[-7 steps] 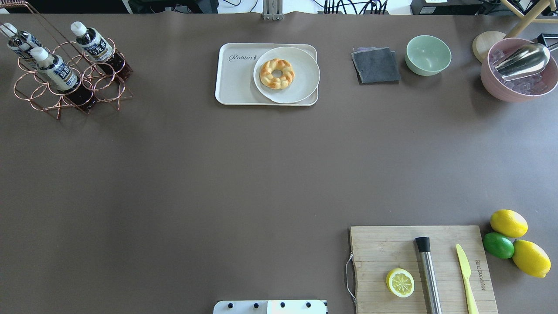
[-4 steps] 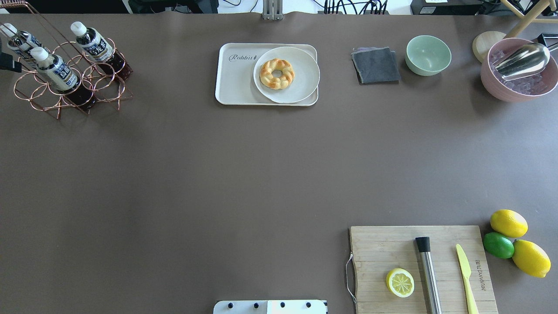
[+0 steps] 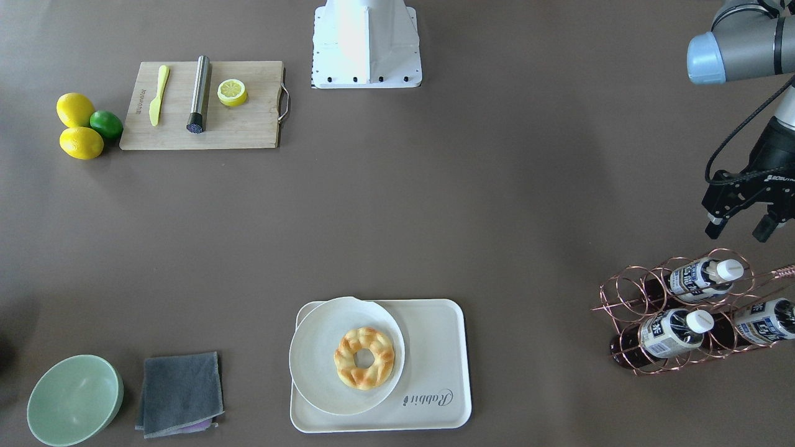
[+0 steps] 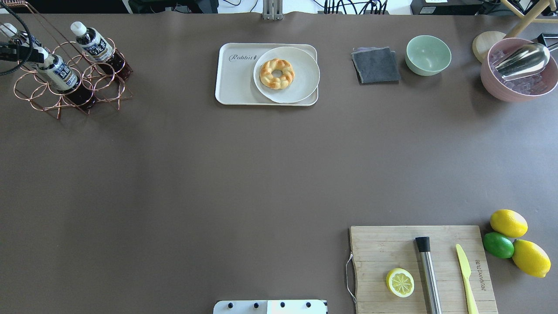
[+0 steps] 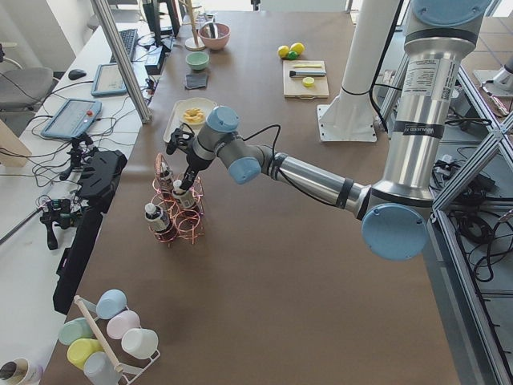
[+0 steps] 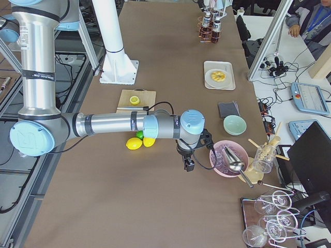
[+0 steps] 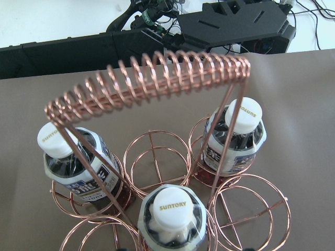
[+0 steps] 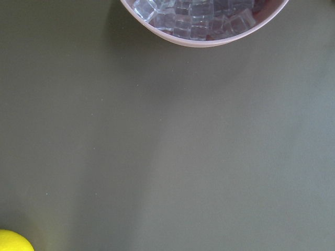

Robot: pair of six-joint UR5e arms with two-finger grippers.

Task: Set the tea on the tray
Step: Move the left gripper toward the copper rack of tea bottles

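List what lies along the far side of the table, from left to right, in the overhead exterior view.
copper wire rack → tray → grey cloth → green bowl → pink bowl

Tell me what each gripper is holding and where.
Nothing is held. The left gripper hangs open above the tea bottles; the right gripper, near the pink bowl, shows nothing in it.

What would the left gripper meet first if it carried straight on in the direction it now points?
Probably the white cap of the nearest tea bottle in the copper rack: it sits bottom centre in the wrist view, just ahead of the open left gripper. How far off the gripper hangs is unclear.
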